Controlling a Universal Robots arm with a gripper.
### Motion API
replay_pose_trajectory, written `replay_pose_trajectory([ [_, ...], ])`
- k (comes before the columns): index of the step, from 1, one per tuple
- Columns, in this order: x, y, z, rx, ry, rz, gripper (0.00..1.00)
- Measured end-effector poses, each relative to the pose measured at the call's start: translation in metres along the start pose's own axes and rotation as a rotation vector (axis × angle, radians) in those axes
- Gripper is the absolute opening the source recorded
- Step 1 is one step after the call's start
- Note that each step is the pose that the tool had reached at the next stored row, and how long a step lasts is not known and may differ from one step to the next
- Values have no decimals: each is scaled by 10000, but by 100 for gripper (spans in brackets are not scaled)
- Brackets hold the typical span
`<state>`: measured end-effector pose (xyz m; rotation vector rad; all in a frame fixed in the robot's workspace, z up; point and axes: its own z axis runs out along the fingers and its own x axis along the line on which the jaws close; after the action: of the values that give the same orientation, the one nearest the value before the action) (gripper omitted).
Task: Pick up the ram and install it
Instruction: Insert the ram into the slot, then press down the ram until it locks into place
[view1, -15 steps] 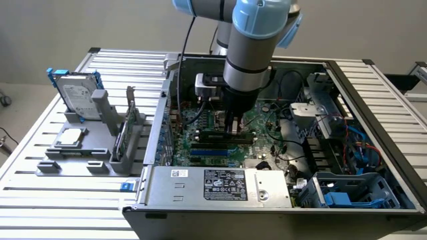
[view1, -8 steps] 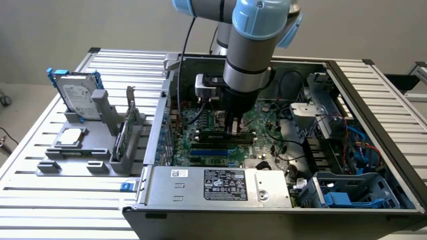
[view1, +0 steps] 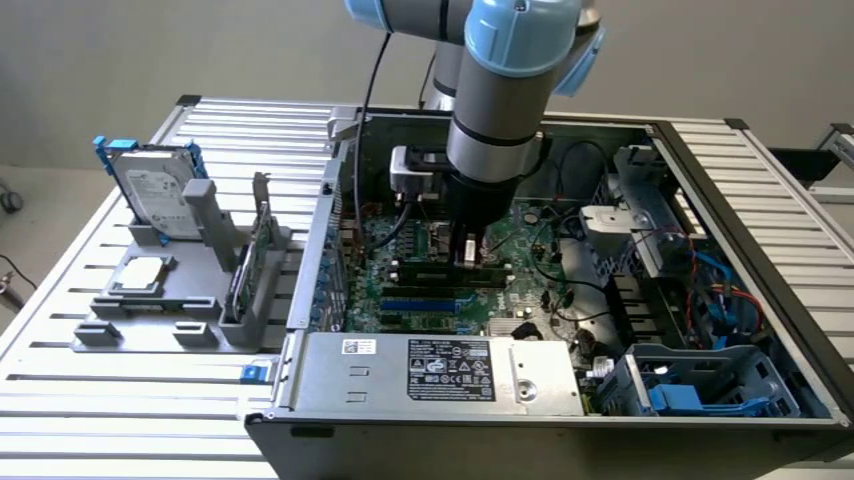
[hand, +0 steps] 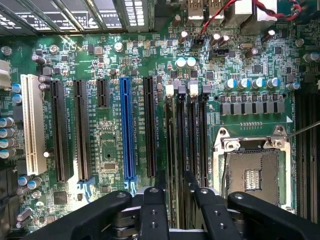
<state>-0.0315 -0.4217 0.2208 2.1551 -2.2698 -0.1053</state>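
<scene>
My gripper (view1: 467, 252) is down inside the open computer case, over the black memory slots (hand: 193, 135) of the green motherboard (view1: 534, 285). The ram (view1: 430, 268) is a long dark stick lying in line with one slot directly under the gripper. In the wrist view I see the ram (hand: 181, 135) edge-on as a dark strip that runs from the white slot latches down between my two black fingers (hand: 161, 192). The gripper (hand: 176, 195) is part open around the ram, one finger on each side of it. Whether the stick is seated in the slot is hidden.
A grey fixture (view1: 140, 325) at the exterior view's left holds a silver hard drive in a blue frame (view1: 154, 190) and an upright card with a metal bracket (view1: 263, 225). The CPU socket (hand: 252, 172), a blue slot (hand: 126, 130), cables (view1: 727, 285) and the power supply (view1: 441, 368) surround the slots.
</scene>
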Motion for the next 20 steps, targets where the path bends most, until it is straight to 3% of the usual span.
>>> replay_pose_trajectory([
  [10, -10, 13, -242, -2, 4, -26, 29],
  [12, -11, 14, -246, 0, 0, -27, 20],
  [13, -11, 14, -246, 0, -1, -26, 20],
  [14, -11, 13, -247, 0, 0, -27, 11],
  [20, -10, 14, -248, -1, 3, -27, 11],
])
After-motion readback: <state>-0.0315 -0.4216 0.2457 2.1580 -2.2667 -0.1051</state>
